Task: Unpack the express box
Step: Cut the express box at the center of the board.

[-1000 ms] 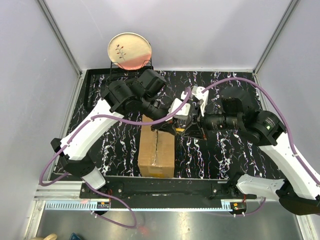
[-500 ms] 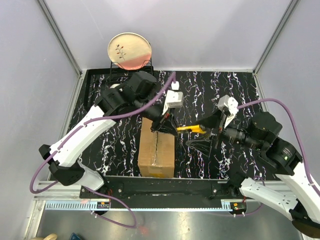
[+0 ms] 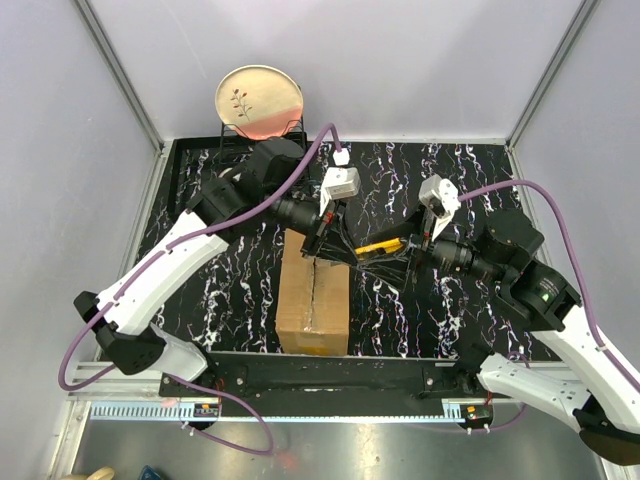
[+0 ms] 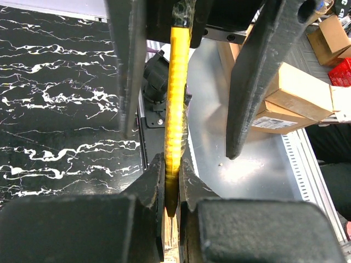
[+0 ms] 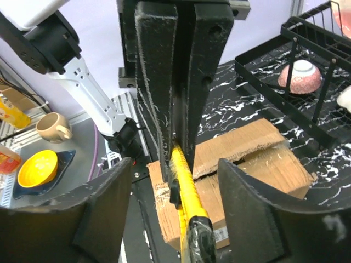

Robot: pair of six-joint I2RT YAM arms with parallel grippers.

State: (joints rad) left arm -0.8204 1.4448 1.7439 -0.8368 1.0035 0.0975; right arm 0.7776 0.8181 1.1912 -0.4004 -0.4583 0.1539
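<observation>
Pinching the yellow knife (image 4: pixel 175 93) in the left gripper (image 4: pixel 171 189) over the far end of the express box (image 3: pixel 313 295) on the desk (image 3: pixel 400 315), straddling its handle with the right gripper (image 5: pixel 184 216) spread wide, closing before releasing.

The tabletop (image 3: pixel 460 180) is black with white marble-like veining, walled in on the left, far and right sides. One brown cardboard express box (image 3: pixel 313 300) rests flat on it, left of centre, its long axis running near to far. The near end of the box sits just beside the black rail (image 3: pixel 330 375) along the tabletop's near edge. The box's top flaps are parted along the centre seam. A black wire rack (image 3: pixel 185 170) stands in the far-left corner, apart from the box.
</observation>
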